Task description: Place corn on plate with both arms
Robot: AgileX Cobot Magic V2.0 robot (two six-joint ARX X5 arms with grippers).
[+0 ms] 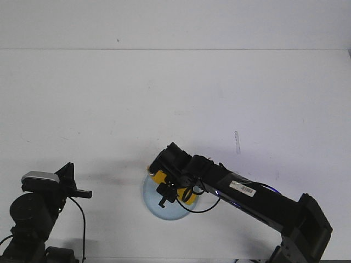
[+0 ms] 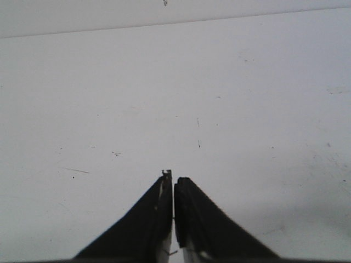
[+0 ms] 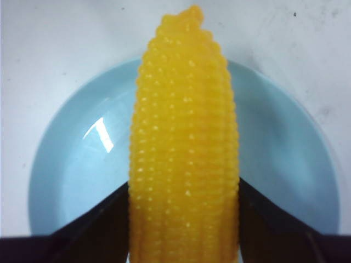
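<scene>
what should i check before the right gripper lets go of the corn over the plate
1. Corn is between the right gripper's fingers: ok, a finger sits against each side.
2. Corn is over the plate: ok, the wrist view shows blue plate on both sides of it.
3. Corn tip inside the rim: not ok, the tip reaches just past the far rim.
4. Corn resting on the plate or held above it: cannot tell.
5. Left gripper out of the way: ok, it is shut over bare table, holding nothing.
</scene>
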